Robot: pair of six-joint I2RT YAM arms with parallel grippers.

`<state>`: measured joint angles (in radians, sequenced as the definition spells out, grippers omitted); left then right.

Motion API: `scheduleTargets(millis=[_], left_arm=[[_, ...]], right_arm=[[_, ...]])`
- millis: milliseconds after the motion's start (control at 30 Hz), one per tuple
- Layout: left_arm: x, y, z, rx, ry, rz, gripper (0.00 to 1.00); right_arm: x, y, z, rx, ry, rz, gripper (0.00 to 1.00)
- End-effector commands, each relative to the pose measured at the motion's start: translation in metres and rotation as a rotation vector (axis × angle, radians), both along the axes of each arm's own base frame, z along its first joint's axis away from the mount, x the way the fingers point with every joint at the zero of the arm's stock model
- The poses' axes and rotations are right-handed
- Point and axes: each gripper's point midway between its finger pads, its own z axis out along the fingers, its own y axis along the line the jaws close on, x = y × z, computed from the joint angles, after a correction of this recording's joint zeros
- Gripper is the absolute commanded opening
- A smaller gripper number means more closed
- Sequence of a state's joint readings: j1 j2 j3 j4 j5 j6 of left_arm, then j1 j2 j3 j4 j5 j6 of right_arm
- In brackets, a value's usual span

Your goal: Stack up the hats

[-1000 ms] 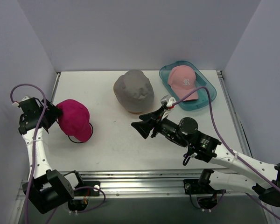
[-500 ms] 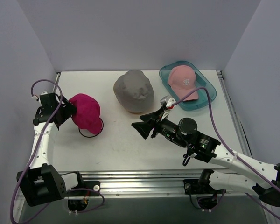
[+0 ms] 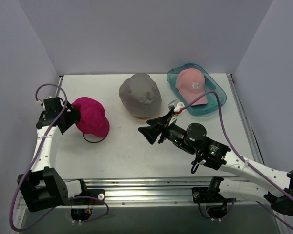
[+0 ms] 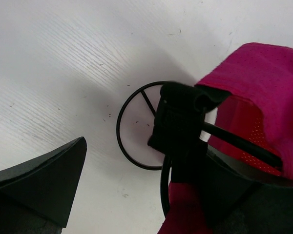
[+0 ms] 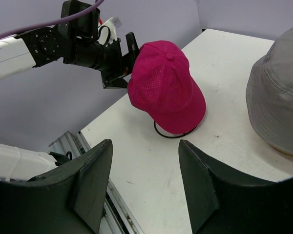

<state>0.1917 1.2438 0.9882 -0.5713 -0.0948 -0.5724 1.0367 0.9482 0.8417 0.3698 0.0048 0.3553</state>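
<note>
The magenta cap (image 3: 90, 122) is perched on a black wire stand (image 3: 95, 139) at the left of the table (image 3: 122, 156), well apart from the grey bucket hat (image 3: 140, 95) at the middle back and the pale pink cap (image 3: 191, 84) lying in the teal tray (image 3: 218, 103). The left gripper (image 3: 71, 117) is set against the cap's rear edge with its jaws spread wide; one finger is tucked in at the rear strap, the other is separated from the fabric by bare table, so no clamped hold is shown. The right gripper (image 3: 149, 127) is held unclenched above the table centre with nothing between its fingers. The step in hand is judged to be the taking of the magenta cap off its stand. Next, the jaws would need to be closed on the rear edge and the cap lifted clear of the wire. Compared with a second ago, cap and stand have been shifted rightward with the left arm; everything else is unchanged.
</note>
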Motion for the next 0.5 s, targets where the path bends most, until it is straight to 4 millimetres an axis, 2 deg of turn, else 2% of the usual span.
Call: scheduleTargets(millis=[0,133,233,467], left_arm=[[0.009,-0.001,0.042,0.0,-0.092,-0.036,0.96],[0.012,-0.005,0.057,-0.035,-0.122,-0.078,0.96],[0.009,-0.008,0.06,-0.041,-0.122,-0.088,0.96],[0.0,0.006,0.065,-0.023,-0.109,-0.047,0.96]], right_arm=[[0.003,0.0,0.006,0.015,-0.026,-0.019,0.52],[0.004,0.001,0.005,0.01,-0.025,-0.022,0.52],[0.003,0.0,0.007,0.012,-0.026,-0.022,0.52],[0.001,-0.005,0.013,0.031,-0.035,-0.022,0.52]])
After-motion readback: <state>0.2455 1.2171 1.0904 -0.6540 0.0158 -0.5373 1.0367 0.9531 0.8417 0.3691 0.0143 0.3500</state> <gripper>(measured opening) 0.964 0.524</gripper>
